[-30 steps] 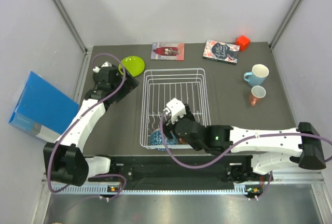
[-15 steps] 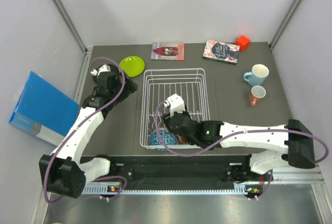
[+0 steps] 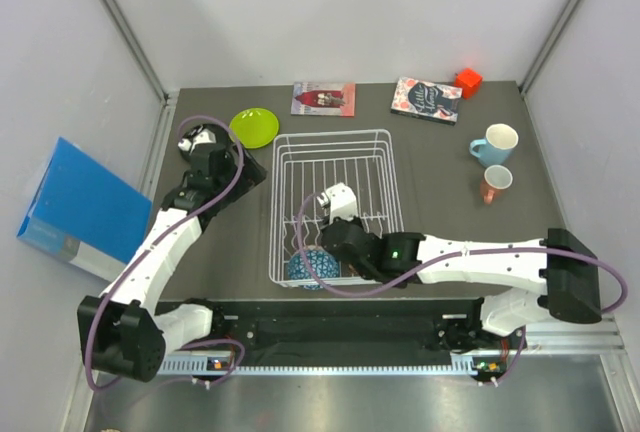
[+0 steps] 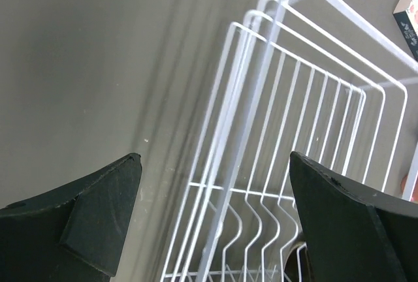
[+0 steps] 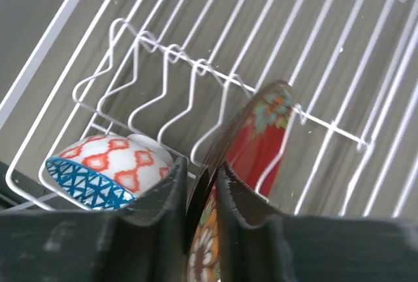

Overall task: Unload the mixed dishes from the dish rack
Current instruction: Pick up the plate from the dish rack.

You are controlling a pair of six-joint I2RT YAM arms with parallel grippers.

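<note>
The right gripper (image 5: 201,181) pinches the rim of the red patterned plate (image 5: 261,135). The plate stands on edge in the near dividers of the dish rack (image 3: 335,136), just right of the blue-patterned bowl (image 5: 104,164). A straight upward lift, keeping the plate in line with its wire slot, should clear the bowl. The left gripper (image 4: 215,210) hovers spread at the rack's left side.

Your right pincer (image 5: 201,176), clamped on the red patterned plate (image 5: 260,135), is hemmed in at the near end of the dish rack (image 3: 335,155): blue-patterned bowl (image 5: 108,164) close on its left, wavy dividers (image 5: 163,76) just beyond. Open bench (image 3: 445,202) lies between the rack and the light blue mug (image 3: 495,144).
</note>
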